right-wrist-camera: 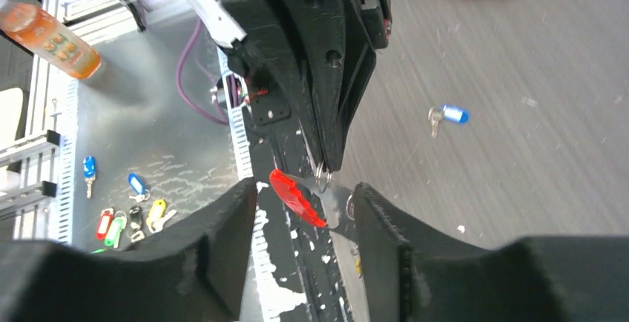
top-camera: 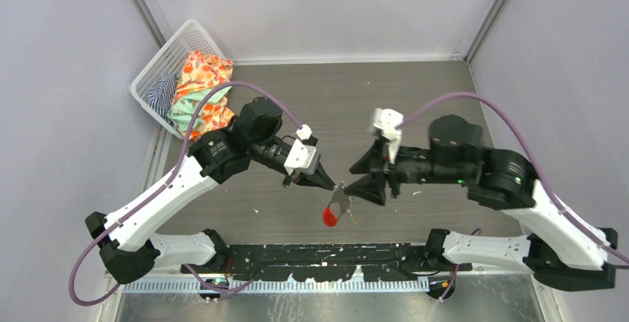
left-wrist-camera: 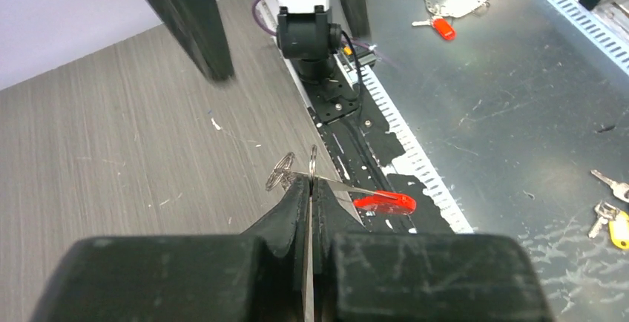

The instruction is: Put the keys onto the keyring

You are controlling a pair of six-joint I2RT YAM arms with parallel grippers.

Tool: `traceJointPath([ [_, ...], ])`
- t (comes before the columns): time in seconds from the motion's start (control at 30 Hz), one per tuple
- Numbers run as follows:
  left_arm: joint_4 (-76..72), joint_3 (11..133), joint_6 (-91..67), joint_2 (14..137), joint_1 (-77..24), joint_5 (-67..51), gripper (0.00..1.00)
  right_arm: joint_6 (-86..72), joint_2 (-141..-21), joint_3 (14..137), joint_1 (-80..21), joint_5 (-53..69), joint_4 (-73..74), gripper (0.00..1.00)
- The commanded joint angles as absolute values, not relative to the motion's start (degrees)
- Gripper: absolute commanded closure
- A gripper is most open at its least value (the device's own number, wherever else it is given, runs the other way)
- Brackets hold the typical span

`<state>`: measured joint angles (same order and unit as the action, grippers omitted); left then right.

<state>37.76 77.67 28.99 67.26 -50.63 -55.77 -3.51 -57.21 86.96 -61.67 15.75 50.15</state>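
Keyring (top-camera: pixel 335 205) is up off the table (right-wrist-camera: pixel 519 151), pinched edge-on at its split ring by left gripper (left-wrist-camera: pixel 311 182), whose fingers are clenched tight on the wire. A second small ring (left-wrist-camera: pixel 280 175) sits just beside the pinch point. A flat metal strip runs from there to the red tag (left-wrist-camera: pixel 384 202), which hangs over the table, short of the black base rail (left-wrist-camera: pixel 348 107) at its near edge.

Right gripper (right-wrist-camera: pixel 305 188) is just beside the keyring with its fingers spread, grasping nothing. The tag and strip sit beyond their tips; can't tell if they touch.

Blue key (right-wrist-camera: pixel 448 114) lies flat on the table, well apart from the keyring and not on it.

White basket (top-camera: pixel 159 62) with cloth sits at the far-left corner. Loose key tags (right-wrist-camera: pixel 126 218) lie on the metal bench (right-wrist-camera: pixel 170 166) past the rail.
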Motion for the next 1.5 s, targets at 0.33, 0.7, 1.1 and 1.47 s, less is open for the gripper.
traceJointPath([
  [0.33,36.9,78.0,56.3,60.9,-56.2,-60.9,1.0,-5.1,-41.2,75.1,-61.9,15.2,34.7,0.42],
  [0.7,37.0,75.9,67.0,57.7,-59.6,-60.7,1.0,-4.0,-40.2,72.9,-61.8,15.4,33.2,0.46],
  [1.1,42.5,74.9,79.4,56.9,-61.6,-60.6,1.0,-3.8,-40.2,72.6,-61.8,15.5,33.2,0.46],
  [1.47,32.6,76.1,49.3,58.2,-61.7,-53.3,1.0,-4.0,-41.1,72.9,-61.9,15.3,33.2,0.41],
])
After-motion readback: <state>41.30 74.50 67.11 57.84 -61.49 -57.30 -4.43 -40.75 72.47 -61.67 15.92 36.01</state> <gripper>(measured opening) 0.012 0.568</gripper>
